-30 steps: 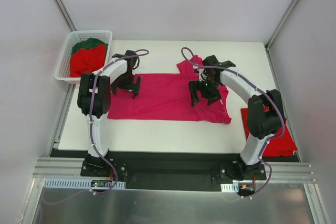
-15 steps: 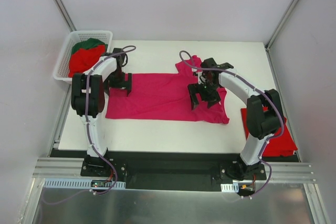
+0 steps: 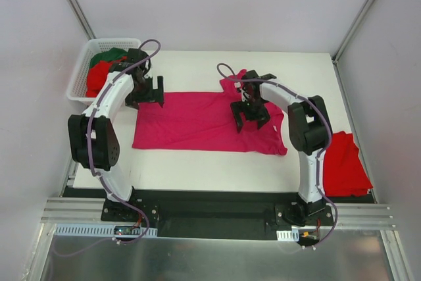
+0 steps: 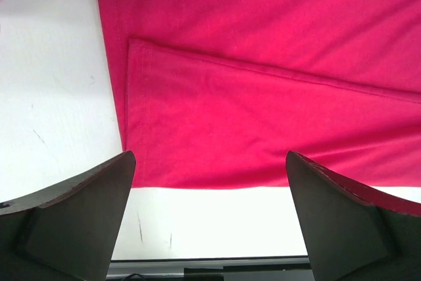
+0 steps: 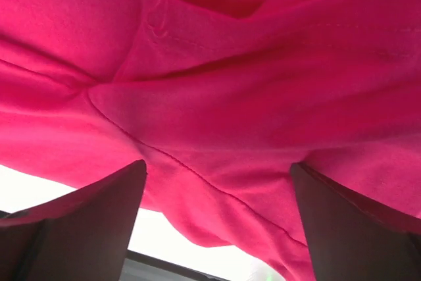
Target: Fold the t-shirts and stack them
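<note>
White table top (image 3: 197,166) fills the middle, with grey walls all round. The magenta-pink t-shirt (image 3: 191,120) lies spread out on it, with one long edge folded over.

The left gripper (image 3: 147,97) hangs over the shirt's far left corner, where two layers lie. If it pinches only the top layer, I think the fold could fall open. The right gripper (image 3: 250,120) hangs over bunchy cloth by the sleeve. It could grab too big a lump and make wrinkles. If one arm pulls harder, the shirt could twist.

Both arms reach forward and bend down over the shirt. Both pincers are wide apart and hold nothing. A red t-shirt (image 3: 342,169) lies at the near right. More shirts sit in the white basket (image 3: 80,64).
</note>
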Motion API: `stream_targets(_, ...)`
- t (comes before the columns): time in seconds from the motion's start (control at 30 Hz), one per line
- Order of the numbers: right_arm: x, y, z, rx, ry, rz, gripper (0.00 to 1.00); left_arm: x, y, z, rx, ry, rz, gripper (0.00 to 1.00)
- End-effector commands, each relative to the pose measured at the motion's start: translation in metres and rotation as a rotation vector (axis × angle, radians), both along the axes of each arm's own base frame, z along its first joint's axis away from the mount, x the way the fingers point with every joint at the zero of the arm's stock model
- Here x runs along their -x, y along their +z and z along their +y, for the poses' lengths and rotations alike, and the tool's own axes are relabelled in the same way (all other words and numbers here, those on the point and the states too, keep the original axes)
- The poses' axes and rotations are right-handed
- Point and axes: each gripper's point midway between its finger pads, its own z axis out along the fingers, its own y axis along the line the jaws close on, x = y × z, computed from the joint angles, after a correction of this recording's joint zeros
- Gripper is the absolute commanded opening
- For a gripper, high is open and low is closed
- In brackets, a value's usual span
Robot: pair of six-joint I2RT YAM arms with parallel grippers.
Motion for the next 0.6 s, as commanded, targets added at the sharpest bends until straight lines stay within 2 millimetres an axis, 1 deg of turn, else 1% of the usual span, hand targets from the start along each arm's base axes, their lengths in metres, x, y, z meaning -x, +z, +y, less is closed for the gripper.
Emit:
stream_targets(0.0, 0.0, 0.007, -0.021, 0.097, -0.008, 0.009, 0.96, 0.014, 0.003, 0.005, -0.018, -0.025, -0.002, 0.99)
stream_targets(0.17, 0.012, 0.003, -0.044, 0.177, -0.019, 0.06, 0.96, 0.016, 0.001, 0.004, -0.011, -0.029, 0.001, 0.99)
stream_targets(0.2, 0.011, 0.003, -0.053, 0.22, -0.017, 0.049, 0.96, 0.015, 0.001, 0.004, -0.011, -0.033, 0.001, 0.99)
stream_targets(0.23, 0.014, 0.002, -0.057, 0.232, -0.017, 0.058, 0.96, 0.014, 0.001, 0.003, -0.007, -0.032, 0.0, 0.99)
stream_targets(0.33, 0.015, 0.007, -0.072, 0.258, -0.033, 0.052, 0.96, 0.014, -0.001, -0.001, 0.013, -0.04, 0.011, 0.99)
stream_targets(0.43, 0.015, 0.011, -0.09, 0.278, -0.066, 0.051, 0.96, 0.013, -0.005, -0.005, 0.033, -0.046, 0.024, 0.99)
stream_targets(0.47, 0.017, 0.01, -0.1, 0.293, -0.082, 0.059, 0.96, 0.013, -0.007, -0.006, 0.036, -0.049, 0.031, 0.99)
stream_targets(0.5, 0.017, 0.013, -0.104, 0.297, -0.089, 0.051, 0.96, 0.013, -0.008, -0.007, 0.04, -0.051, 0.033, 0.99)
stream_targets(0.57, 0.019, 0.012, -0.117, 0.314, -0.112, 0.053, 0.96, 0.012, -0.009, -0.009, 0.048, -0.053, 0.037, 0.99)
